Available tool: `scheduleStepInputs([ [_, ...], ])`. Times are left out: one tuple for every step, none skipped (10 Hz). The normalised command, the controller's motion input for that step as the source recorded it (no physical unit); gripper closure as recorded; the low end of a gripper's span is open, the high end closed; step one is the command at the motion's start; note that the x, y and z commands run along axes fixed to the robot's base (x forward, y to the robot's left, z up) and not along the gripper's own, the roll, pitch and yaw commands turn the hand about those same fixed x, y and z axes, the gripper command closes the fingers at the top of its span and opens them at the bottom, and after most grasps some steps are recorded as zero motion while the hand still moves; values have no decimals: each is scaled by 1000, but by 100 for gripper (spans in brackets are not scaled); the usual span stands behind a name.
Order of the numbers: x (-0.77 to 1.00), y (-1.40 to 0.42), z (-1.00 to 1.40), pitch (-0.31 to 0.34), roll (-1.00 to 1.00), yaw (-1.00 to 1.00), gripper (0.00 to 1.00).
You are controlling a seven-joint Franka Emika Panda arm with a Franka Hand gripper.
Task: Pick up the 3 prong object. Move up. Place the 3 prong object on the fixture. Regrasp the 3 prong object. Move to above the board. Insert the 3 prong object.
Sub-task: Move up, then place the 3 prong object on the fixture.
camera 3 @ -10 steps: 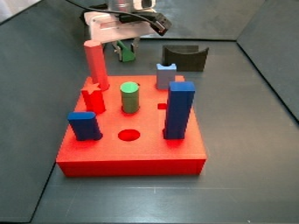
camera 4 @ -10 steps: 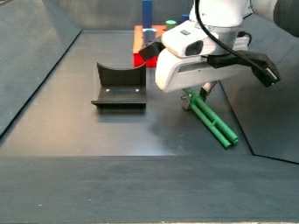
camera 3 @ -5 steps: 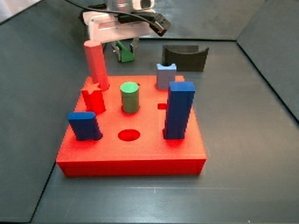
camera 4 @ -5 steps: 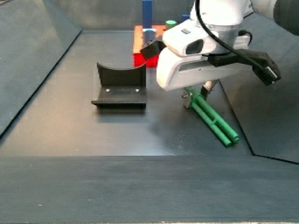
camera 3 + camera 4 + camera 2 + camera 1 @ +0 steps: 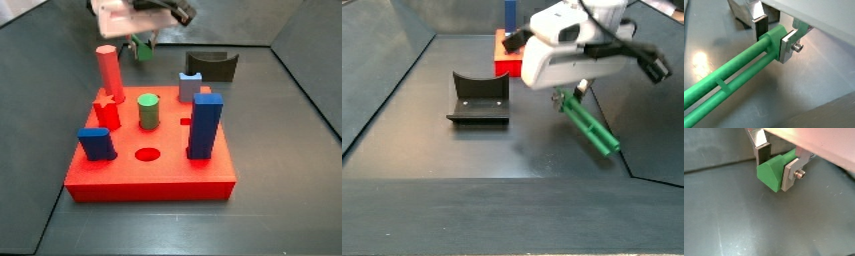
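Gripper (image 5: 775,36) pinching one end of the long green 3 prong object (image 5: 734,80); I see it now raised off the floor versus a second ago. Lift under way. Dark notched fixture (image 5: 478,99) sits beside, untouched.

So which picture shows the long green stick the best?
A wrist view shows the long slim green 3 prong object best: its length runs out from the gripper, whose fingers clamp one end. The other wrist view shows only its clamped end. One side view shows it whole but small; another barely shows it.
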Motion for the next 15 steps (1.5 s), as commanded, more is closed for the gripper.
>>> scheduleStepInputs([
  [-13,11,242,47,13,10,100],
  [0,0,1000,0,0,0,100],
  [-1,0,1000,-1,6,-4,100],
  [-11,0,1000,11,9,-5,100],
  [-15,3,1000,19,13,-6,100],
  [-20,5,1000,26,17,-8,100],
  [-26,8,1000,31,24,-10,100],
  [-30,11,1000,35,30,-12,100],
  [-30,14,934,40,34,-12,100],
  [-20,17,713,47,40,-12,100],
  [-13,17,544,58,42,-13,100],
  [-3,18,376,70,44,-12,100],
  [1000,-266,72,50,-18,-1000,100],
  [1000,-263,33,65,-25,-1000,100],
  [1000,-235,31,82,-33,-1000,100],
])
